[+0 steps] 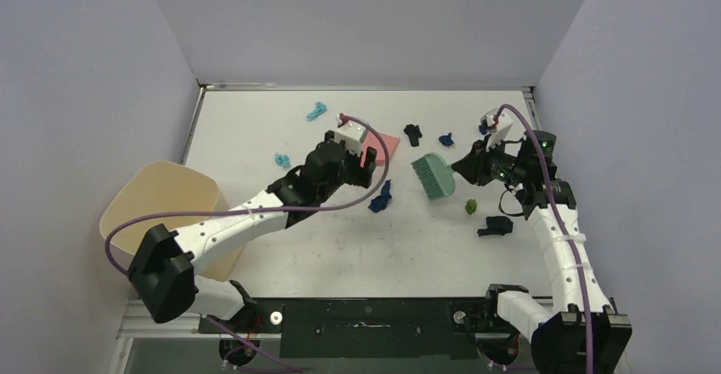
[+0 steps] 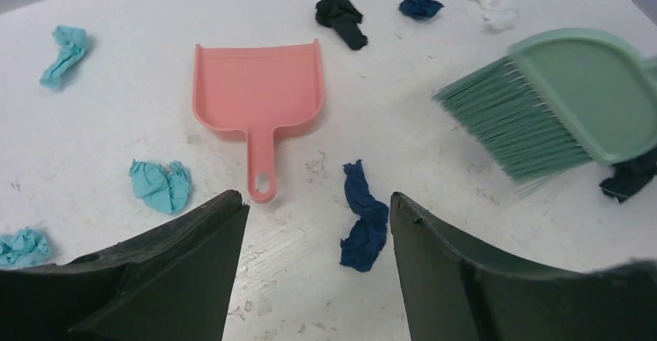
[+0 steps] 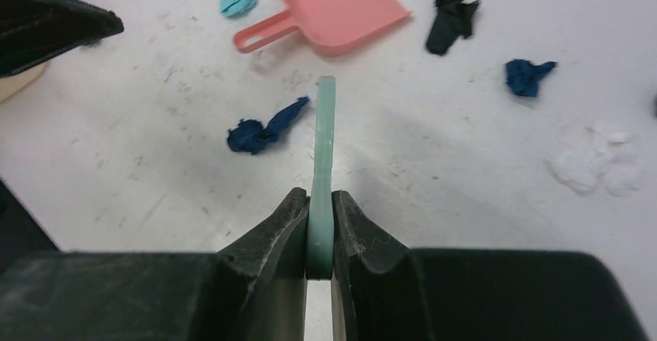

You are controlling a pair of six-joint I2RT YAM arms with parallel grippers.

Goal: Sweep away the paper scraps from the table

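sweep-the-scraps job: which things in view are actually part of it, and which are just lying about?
Part of the job:
- paper scraps, scattered over the table
- teal brush, clamped in the right gripper
- pink dustpan, lying flat, not held
- beige bin, probably where the scraps go

Just there:
- purple cables on the arms
- black base plate
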